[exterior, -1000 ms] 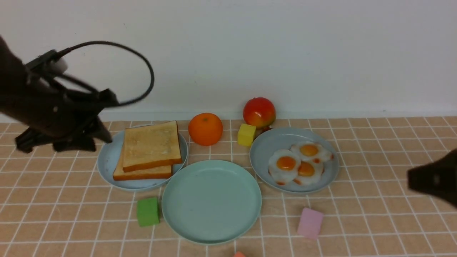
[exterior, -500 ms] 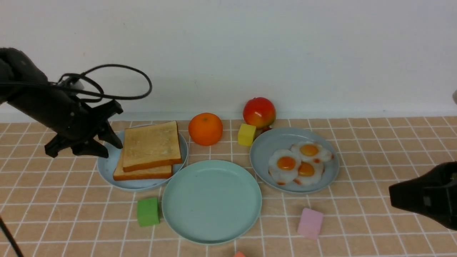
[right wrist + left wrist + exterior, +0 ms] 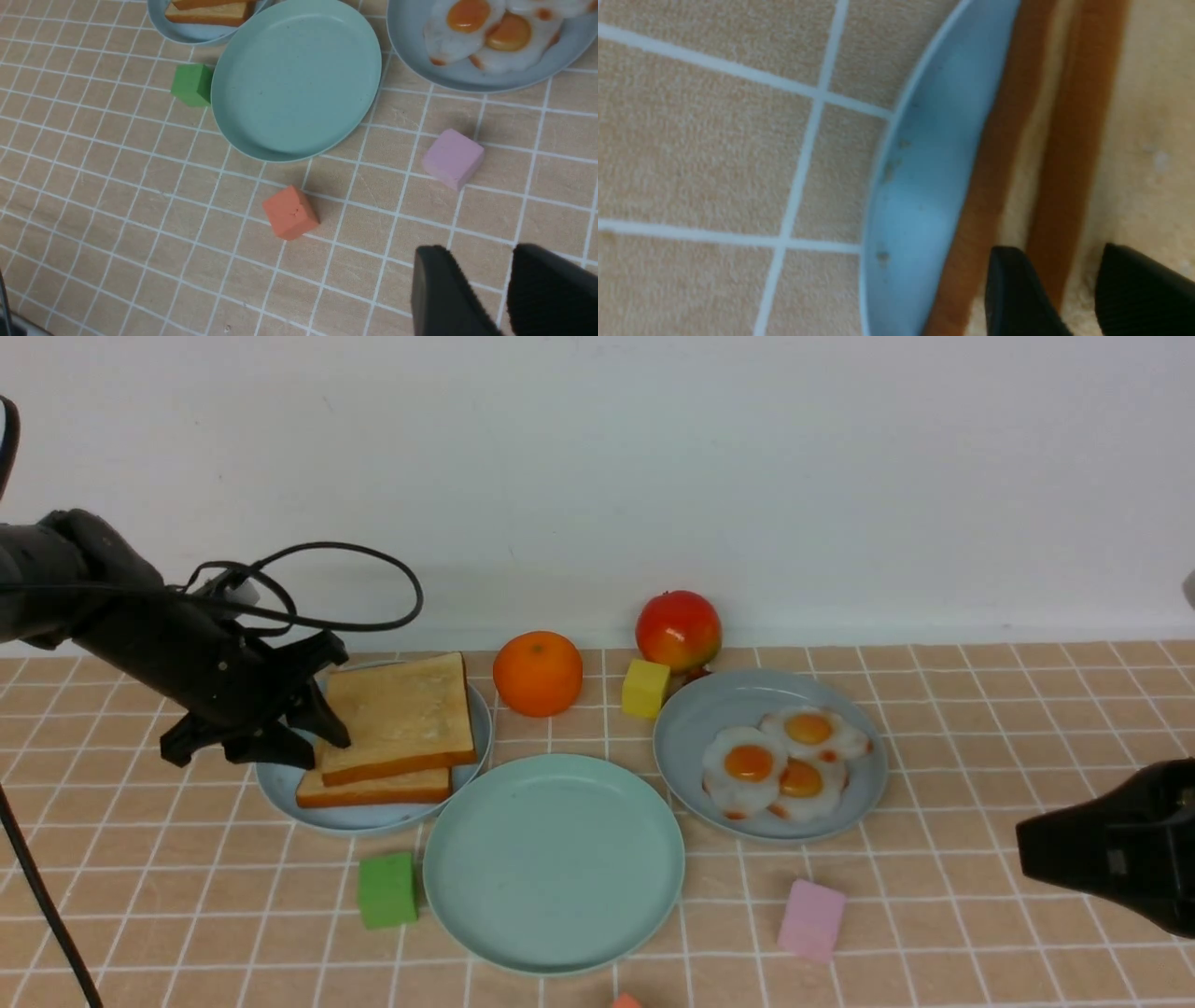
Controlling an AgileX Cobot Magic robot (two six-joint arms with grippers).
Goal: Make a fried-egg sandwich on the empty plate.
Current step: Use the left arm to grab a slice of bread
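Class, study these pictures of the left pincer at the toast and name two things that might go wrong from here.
First, the two toast slices overlap on the pale blue plate, so the left pincer might drag or catch both when only one is wanted.

Second, the fried eggs lie bunched together, so lifting one might pull another along.

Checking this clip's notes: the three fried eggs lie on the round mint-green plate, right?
No, the front view shows the three white fried eggs with orange yolks on the round grey-blue plate, not the mint-green one.
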